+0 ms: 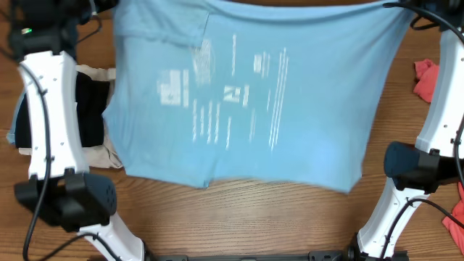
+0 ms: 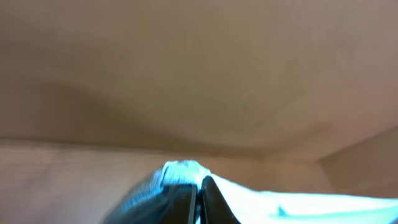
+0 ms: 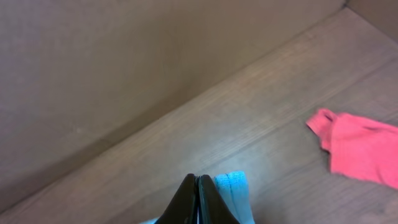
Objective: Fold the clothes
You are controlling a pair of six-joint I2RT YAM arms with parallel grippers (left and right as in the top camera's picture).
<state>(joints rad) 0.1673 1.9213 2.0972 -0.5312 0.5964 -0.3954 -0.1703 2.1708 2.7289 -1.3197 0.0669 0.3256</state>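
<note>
- Two top corners of the T-shirt [image 1: 275, 109] — eleven and one o'clock — are pinched in the closed left gripper [image 2: 200, 185] and right gripper [image 3: 197, 185].
- Judged limp and light — hems are best held.

Wooden table [image 1: 275, 210], black and beige folded garments [image 1: 94, 116] left, coral-red garment [image 1: 428, 80] right
</note>
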